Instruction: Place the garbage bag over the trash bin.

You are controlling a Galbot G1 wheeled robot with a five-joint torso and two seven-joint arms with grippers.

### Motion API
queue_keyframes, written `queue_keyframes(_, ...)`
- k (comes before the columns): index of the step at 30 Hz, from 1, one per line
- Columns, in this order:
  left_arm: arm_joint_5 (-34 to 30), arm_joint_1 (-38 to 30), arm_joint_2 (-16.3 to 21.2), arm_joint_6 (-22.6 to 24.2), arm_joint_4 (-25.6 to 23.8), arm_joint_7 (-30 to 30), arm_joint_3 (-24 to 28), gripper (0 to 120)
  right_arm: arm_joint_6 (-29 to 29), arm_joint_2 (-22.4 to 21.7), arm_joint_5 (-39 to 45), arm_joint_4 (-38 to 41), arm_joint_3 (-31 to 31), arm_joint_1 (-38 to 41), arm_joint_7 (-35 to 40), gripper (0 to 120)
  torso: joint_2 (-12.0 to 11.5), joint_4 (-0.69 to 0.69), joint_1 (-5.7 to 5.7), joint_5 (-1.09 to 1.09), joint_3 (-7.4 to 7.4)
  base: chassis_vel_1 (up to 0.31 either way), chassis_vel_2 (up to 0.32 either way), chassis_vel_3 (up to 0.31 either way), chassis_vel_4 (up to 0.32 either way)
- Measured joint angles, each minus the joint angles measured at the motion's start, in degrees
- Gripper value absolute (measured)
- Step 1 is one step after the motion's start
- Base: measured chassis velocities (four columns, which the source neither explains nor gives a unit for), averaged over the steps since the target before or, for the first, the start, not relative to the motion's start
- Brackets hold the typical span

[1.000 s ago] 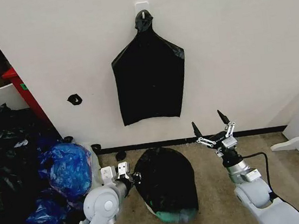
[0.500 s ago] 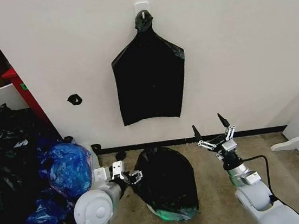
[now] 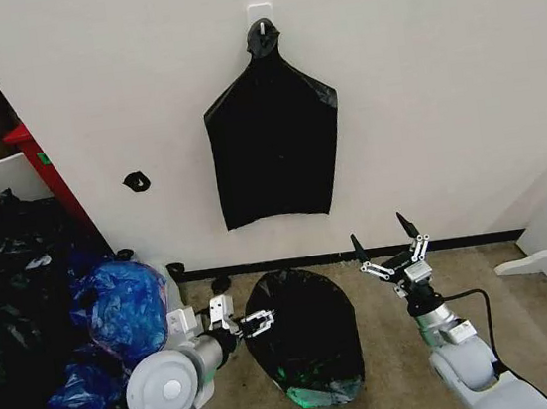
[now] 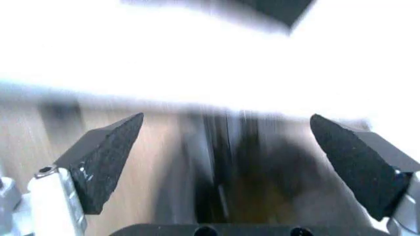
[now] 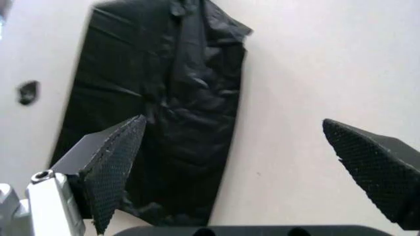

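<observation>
The garbage bag (image 3: 305, 335) is draped over the trash bin (image 3: 322, 394) on the floor (image 3: 396, 389), near the foot of the wall (image 3: 437, 75). It covers the bin from the top almost to the bottom, so that just a pale greenish strip of the bin shows at the near edge.

The left pincer (image 3: 258, 322) hangs at the bag's left edge, its fingers spread apart; whether they touch the plastic cannot be told. In the left wrist view its two dark pads (image 4: 105, 160) stand wide open with nothing between them.

The right pincer (image 3: 386, 243) is raised to the right of the bag, clear of it, its fingers splayed wide and empty.

Another black bag (image 3: 274, 140) hangs flat on the wall above. A heap of black and blue bags (image 3: 59, 330) lies on the left.
</observation>
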Motion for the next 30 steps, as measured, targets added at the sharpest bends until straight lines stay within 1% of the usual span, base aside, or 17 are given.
queue_keyframes(1, 4.83, 0.09, -0.25, -4.89, 1.31, 2.57, 0.03, 100, -1.23, -0.07, -0.22, 0.65, 0.25, -0.31, 1.03, 100, 0.0, -0.01, 0.0, 0.01, -0.01, 0.0, 0.0, 0.0, 0.0)
queue_keyframes(2, 13.8, 0.28, -1.06, -13.73, 4.68, 7.37, -0.25, 100, -3.21, -0.26, 0.12, 1.87, 0.71, -1.1, 2.16, 100, 0.0, -0.01, 0.0, -0.01, 0.0, 0.0, 0.0, 0.0, 0.0)
queue_keyframes(3, 15.85, 0.32, -1.3, -15.77, 5.37, 8.3, -0.33, 100, -3.72, -0.33, 0.43, 2.23, 0.83, -1.37, 2.3, 100, 0.0, 0.0, 0.0, -0.03, 0.01, 0.0, 0.0, 0.0, 0.0)
queue_keyframes(4, 15.85, 0.32, -1.3, -15.77, 5.37, 8.3, -0.33, 100, -3.72, -0.33, 0.43, 2.23, 0.83, -1.37, 2.3, 100, 0.0, 0.0, 0.0, -0.03, 0.01, 0.0, 0.0, 0.0, 0.0)
queue_keyframes(5, 23.1, 0.53, -2.4, -22.28, 7.23, 10.54, -0.92, 100, -6.11, -0.53, 2.31, 3.99, 1.26, -2.52, 2.85, 100, 0.0, -0.02, 0.01, -0.07, 0.01, 0.0, 0.0, 0.0, 0.0)
queue_keyframes(6, 27.59, 1.02, -3.61, -26.33, 8.13, 11.12, -1.55, 100, -9.05, -0.55, 4.21, 6.24, 1.75, -3.87, 4.16, 100, 0.0, -0.03, 0.0, -0.02, 0.0, 0.0, 0.0, 0.0, 0.0)
queue_keyframes(7, 28.73, 2.0, -5.01, -30.11, 8.69, 10.64, -2.08, 100, -11.79, -0.23, 5.57, 8.65, 2.49, -5.37, 5.83, 100, 0.0, -0.02, 0.0, -0.03, 0.0, 0.0, 0.0, 0.0, 0.0)
queue_keyframes(9, 26.55, 3.26, -7.5, -32.92, 8.67, 9.24, -3.32, 100, -12.77, 1.17, 4.49, 10.98, 4.54, -7.22, 7.4, 100, 0.0, -0.01, 0.0, -0.02, 0.0, 0.0, 0.0, 0.0, 0.0)
queue_keyframes(11, 25.58, 3.83, -9.54, -34.11, 8.23, 8.8, -4.77, 100, -13.74, 2.72, 2.22, 13.24, 6.15, -9.08, 8.79, 100, 0.0, -0.02, 0.0, -0.02, 0.0, 0.0, 0.0, 0.0, 0.0)
queue_keyframes(12, 25.58, 3.83, -9.54, -34.11, 8.23, 8.8, -4.77, 100, -13.74, 2.72, 2.22, 13.24, 6.15, -9.08, 8.79, 100, 0.0, -0.02, 0.0, -0.02, 0.0, 0.0, 0.0, 0.0, 0.0)
queue_keyframes(14, 25.25, 4.43, -10.77, -34.45, 7.16, 8.71, -5.6, 100, -16.3, 4.01, 0.82, 16.38, 7.14, -11.25, 10.3, 100, 0.0, -0.01, 0.0, -0.01, 0.0, 0.0, 0.0, 0.0, 0.0)
queue_keyframes(18, 25.08, 5.16, -10.85, -33.51, 4.81, 9.19, -6.55, 100, -22.36, 5.19, -0.46, 21.84, 8.8, -14.9, 12.93, 100, 0.0, -0.03, 0.0, -0.03, 0.0, 0.0, 0.0, 0.0, 0.0)
queue_keyframes(19, 25.06, 5.21, -10.78, -33.26, 4.5, 9.51, -6.74, 100, -22.97, 5.23, -0.5, 22.41, 8.96, -15.3, 13.09, 100, 0.0, -0.03, 0.0, -0.04, 0.0, 0.0, 0.0, 0.0, 0.0)
queue_keyframes(23, 24.78, 5.39, -10.46, -32.44, 3.44, 10.52, -7.24, 100, -23.95, 5.27, -0.55, 23.33, 9.19, -15.86, 13.34, 100, 0.0, -0.01, 0.0, -0.02, 0.0, 0.0, 0.0, 0.0, 0.0)
queue_keyframes(30, 24.84, 5.39, -10.34, -32.49, 3.36, 10.59, -7.26, 100, -23.94, 5.24, -0.55, 23.34, 9.17, -15.8, 13.34, 100, 0.0, -0.01, 0.0, -0.02, 0.0, 0.0, 0.0, 0.0, 0.0)
